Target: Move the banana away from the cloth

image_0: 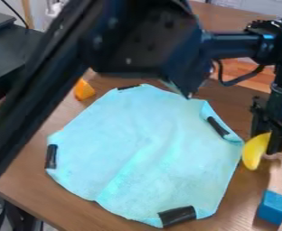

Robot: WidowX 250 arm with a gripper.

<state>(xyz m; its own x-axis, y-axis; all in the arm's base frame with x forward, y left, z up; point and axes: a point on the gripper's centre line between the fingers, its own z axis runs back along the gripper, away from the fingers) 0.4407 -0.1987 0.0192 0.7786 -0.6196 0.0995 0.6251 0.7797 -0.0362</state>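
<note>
- Banana [254, 153]: just beside the cloth's right edge, towards the right side of the desk [31, 180]; hard to tell whether touching the fabric.
- From the left, orange piece [83, 90]: on the desk beyond the cloth's upper-left edge, well apart from the banana.
- Next, cloth [143, 149]: spread fairly flat, with dark strips [177, 216] around the border and a folded right corner close to the banana.
- At that corner, first risk: could snag or drag the fabric on a low swing to the left, given so little room between.
- At the banana, second risk: could twist or slip out when lifted, from a pinch on a smooth, curved body with much of the length hanging to one side.
- Pointing: one end down the view and slightly left, the other short and just right of the tool [266, 142]; long axis slanting from lower left to upper right, with a bend near the grip.
- Tool: pinched around the banana, by the look of it, with one finger in front and the other behind.
- Farthest right, blue block [272, 207]: below the banana in the view, apart from it; could get knocked by a low move that way.
</note>
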